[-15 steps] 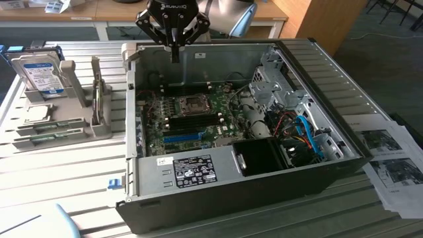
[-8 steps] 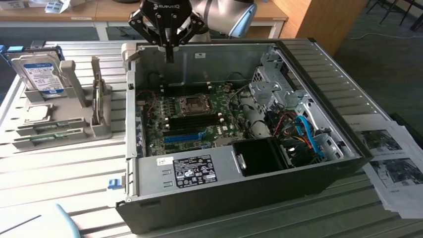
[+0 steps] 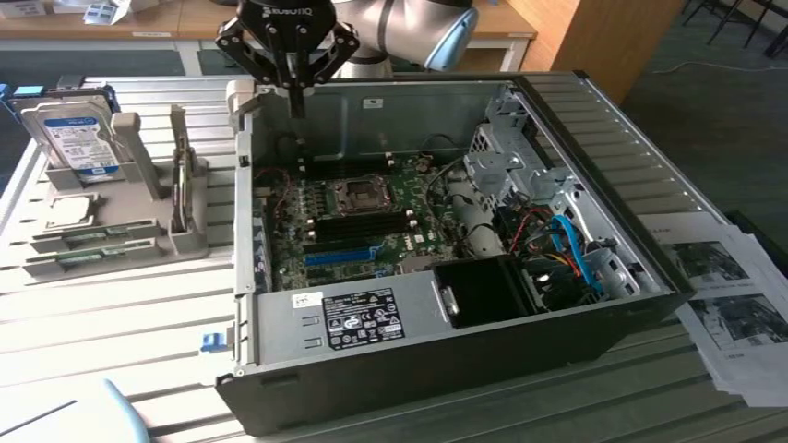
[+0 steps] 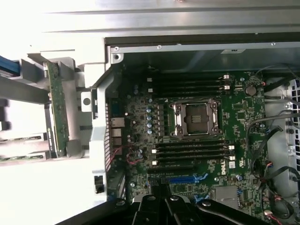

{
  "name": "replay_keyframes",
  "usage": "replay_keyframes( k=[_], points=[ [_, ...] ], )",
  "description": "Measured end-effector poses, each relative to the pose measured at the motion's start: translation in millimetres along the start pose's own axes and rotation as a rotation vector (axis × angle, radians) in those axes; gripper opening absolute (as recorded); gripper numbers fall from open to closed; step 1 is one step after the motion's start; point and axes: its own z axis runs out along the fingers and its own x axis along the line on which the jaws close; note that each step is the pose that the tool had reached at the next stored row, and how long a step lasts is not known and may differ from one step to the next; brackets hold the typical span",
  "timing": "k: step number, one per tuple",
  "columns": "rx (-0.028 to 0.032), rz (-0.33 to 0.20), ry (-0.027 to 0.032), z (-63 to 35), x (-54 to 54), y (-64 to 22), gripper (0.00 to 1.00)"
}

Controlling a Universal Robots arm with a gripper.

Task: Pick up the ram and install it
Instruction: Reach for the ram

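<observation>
The gripper point(image 3: 295, 92) is hanging with its fingers pressed together and nothing between them, over the rear corner of the open computer case point(image 3: 369, 125), just inside its wall. The ram point(image 3: 183, 189) is standing on edge in the grey holder point(image 3: 136, 235) outside the case, on the exterior view's left, well apart from the gripper. In the wrist view it point(image 4: 57, 110) is showing as two thin strips at the lower left, so the pick is not yet done.

Several things are threatening from here. Fingers arriving together would be knocking the stick over instead of straddling it. The holder is sitting close to the case's sheet-metal edge, so a low sideways pass would be risking a snag there. The larger green card upright in the holder may be mistaken for ram, inviting a wrong pick. The black memory slots point(image 4: 187, 152) beside the CPU socket point(image 4: 196, 118) are lying tightly packed; a tilted stick would be straining the motherboard point(image 4: 140, 119).
</observation>
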Motion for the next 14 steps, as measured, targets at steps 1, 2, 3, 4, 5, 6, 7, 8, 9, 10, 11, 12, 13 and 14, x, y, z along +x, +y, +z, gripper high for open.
replay_keyframes(
  k=[1, 2, 3, 4, 5, 6, 7, 8, 9, 10, 11, 12, 13, 14],
  points=[
    [0.0, 0.0, 0.0, -0.1, 2.2, -0.2, 0.09],
    [0.0, 0.0, 0.0, -0.1, 4.6, -0.3, 0.09],
    [0.0001, 0.0, 0.0, -0.2, 7.2, -0.5, 0.09],
    [0.0, 0.0, 0.0, -0.2, 9.5, -0.7, 0.09],
    [0.0, 0.0, 0.0, -0.3, 11.9, -0.9, 0.09],
    [0.0, 0.0, -0.0001, -0.4, 14.1, -1.1, 0.09],
    [0.0001, 0.0, 0.0, -0.5, 16.4, -1.2, 0.09],
    [0.0, 0.0, 0.0, -0.5, 18.8, -1.4, 0.09],
    [0.0, 0.0, 0.0, -0.5, 21.2, -1.6, 0.09],
    [0.0, 0.0, 0.0, -0.6, 23.5, -1.7, 0.09],
    [0.0, 0.0, 0.0, -0.6, 25.5, -1.9, 0.09],
    [0.0, 0.0, 0.0, -0.7, 27.5, -2.0, 0.09],
    [0.0, 0.0, 0.0, -0.7, 29.4, -2.2, 0.09],
    [0.0, 0.0, 0.0, -0.7, 31.3, -2.3, 0.09]
  ],
)
